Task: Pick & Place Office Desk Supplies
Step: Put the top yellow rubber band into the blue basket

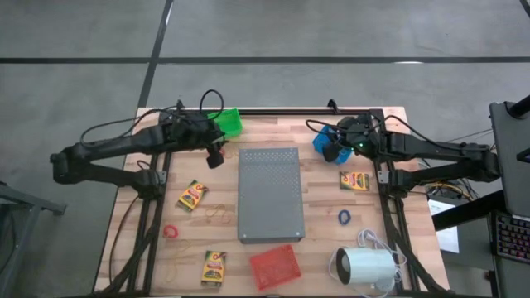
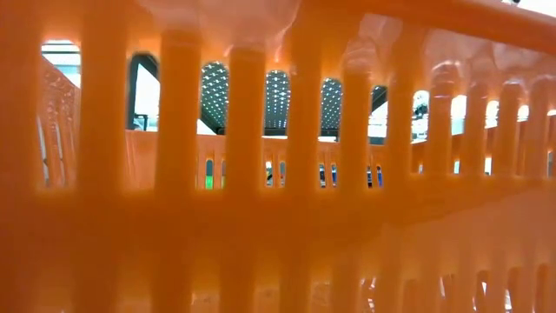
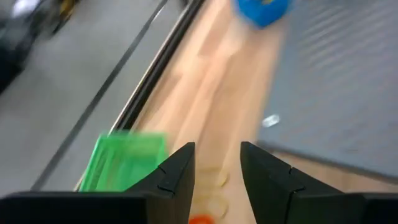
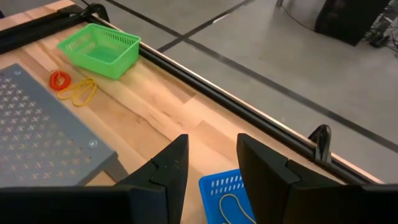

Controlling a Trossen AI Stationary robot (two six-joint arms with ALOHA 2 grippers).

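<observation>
High view: three flat yellow crayon boxes (image 1: 192,195) lie scattered across the wooden table (image 1: 273,136). Left wrist view: left gripper (image 3: 217,169), jaws parted and empty, beside a green plastic basket (image 3: 124,160). Right wrist view: right gripper (image 4: 212,162), parted and empty, above a blue plastic basket (image 4: 227,193) at the far edge.

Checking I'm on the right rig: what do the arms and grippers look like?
Two dark, slim, jointed arms with black cables looping near the wrists. The left gripper and right gripper each have two flat, dark, wedge-shaped fingers. No markings are visible.
</observation>
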